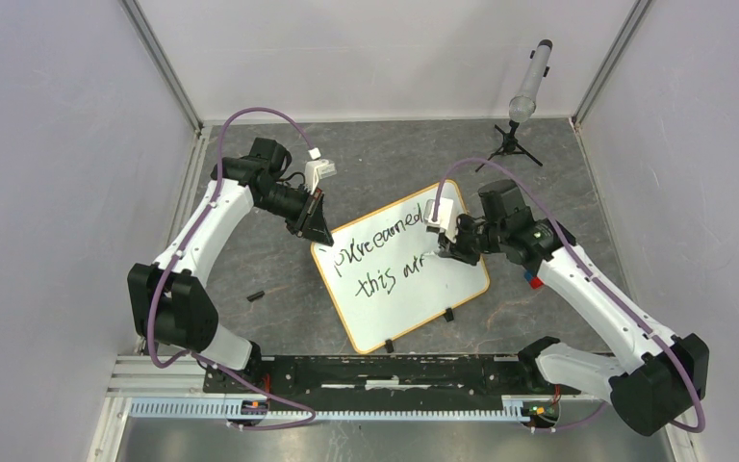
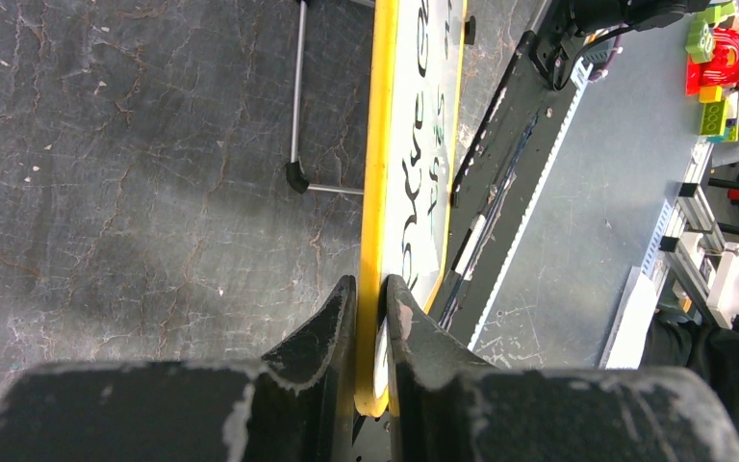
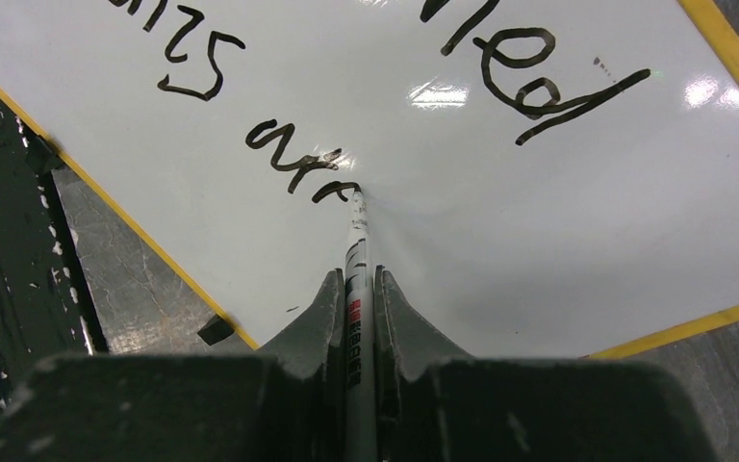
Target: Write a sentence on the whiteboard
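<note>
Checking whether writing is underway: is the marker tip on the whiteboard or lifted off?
On it: the marker, clamped in the right gripper, touches the whiteboard where the last stroke ends.

The whiteboard, glossy white with a thin orange-tan frame, lies skewed on the table. The sentence crosses it in two slanted black lines.

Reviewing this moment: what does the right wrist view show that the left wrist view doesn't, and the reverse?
Only the right wrist view: a marker clamped in the right gripper, its tip touching the whiteboard face at the end of the second written line. Only the left wrist view: the left gripper pinching the board's yellow frame, seen edge-on, with a thin metal rod beside it and coloured blocks farther off. Both: the whiteboard and part of the sentence.
</note>
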### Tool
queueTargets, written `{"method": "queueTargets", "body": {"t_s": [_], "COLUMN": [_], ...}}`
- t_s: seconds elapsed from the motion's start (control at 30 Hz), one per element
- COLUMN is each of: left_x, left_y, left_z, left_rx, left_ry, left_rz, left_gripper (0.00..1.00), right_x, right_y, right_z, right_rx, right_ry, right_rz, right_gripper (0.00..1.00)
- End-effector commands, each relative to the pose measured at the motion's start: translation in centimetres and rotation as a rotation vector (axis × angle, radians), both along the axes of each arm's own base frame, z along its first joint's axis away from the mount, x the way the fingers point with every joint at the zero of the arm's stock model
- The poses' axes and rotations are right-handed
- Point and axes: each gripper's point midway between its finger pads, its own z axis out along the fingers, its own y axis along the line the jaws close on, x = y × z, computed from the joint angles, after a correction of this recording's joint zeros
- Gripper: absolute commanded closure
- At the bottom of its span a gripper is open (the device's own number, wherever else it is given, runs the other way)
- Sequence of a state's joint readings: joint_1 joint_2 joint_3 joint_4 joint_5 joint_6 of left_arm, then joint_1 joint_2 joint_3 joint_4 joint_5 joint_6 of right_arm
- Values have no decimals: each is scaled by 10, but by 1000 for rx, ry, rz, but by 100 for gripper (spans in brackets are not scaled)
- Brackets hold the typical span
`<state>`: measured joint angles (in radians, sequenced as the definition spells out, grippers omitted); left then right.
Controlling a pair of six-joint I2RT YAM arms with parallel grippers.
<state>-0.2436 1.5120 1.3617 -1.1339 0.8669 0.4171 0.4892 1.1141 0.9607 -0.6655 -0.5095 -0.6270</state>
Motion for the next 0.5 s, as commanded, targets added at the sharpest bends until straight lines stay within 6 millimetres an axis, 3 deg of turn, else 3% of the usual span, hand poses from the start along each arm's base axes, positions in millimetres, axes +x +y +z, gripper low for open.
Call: {"method": "queueTargets", "body": {"t_s": [0.0,0.3,0.47], "left_x": [6,6,6], "left_y": [0,0,0], "left_z": [-6,-6,-6], "left_rx": [20,19,20], "left_ry": [-59,-59,-58], "left_rz": [-43,-42,-43], "left_gripper": [98,98,98], "right_x": [19,16,5], "right_y": [-5,-18,-19], "right_z": [13,2,-11], "right_rx": [-12,-43,-46], "right_ry": [-76,-68,-28], "right_rz": [-37,-53,-37], "right_gripper": [100,100,100]}}
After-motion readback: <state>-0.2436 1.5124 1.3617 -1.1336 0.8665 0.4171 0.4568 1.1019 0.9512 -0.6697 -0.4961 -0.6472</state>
